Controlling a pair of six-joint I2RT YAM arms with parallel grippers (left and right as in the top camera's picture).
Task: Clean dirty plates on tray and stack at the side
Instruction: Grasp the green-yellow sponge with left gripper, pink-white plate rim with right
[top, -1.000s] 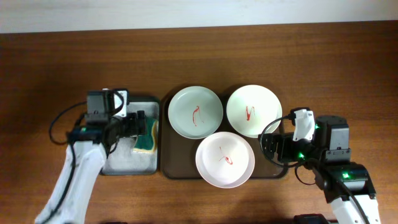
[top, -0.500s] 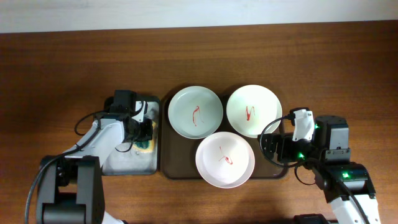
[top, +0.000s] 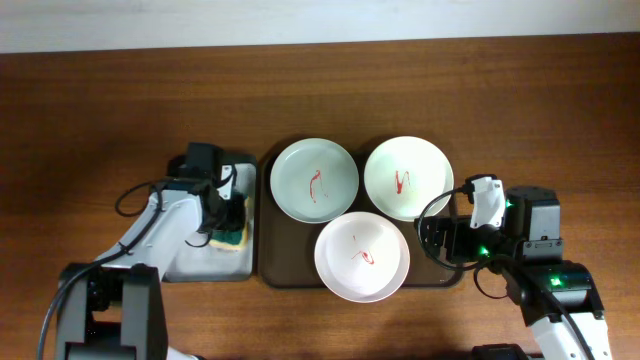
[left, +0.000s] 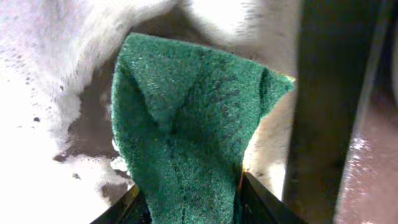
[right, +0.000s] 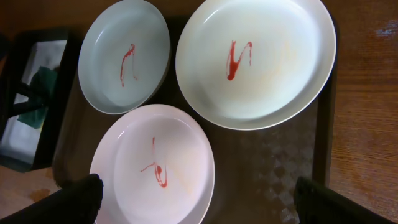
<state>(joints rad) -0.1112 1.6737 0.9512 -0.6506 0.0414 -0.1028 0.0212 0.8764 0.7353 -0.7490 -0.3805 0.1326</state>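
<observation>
Three plates lie on the dark brown tray, each with a red smear: a mint-green plate at back left, a white plate at back right, a white plate in front. My left gripper is over the grey sponge tray, its jaws shut on the green sponge. My right gripper is open and empty at the tray's right end. In its wrist view the fingers straddle the front white plate, with the mint-green plate and the other white plate beyond.
The sponge tray holds white foam around the sponge. It also shows at the left edge of the right wrist view. Bare wooden table surrounds both trays.
My left arm has swung its wrist inward and settled its jaws around the sponge, which has shifted slightly toward the front. My right arm has not moved.
</observation>
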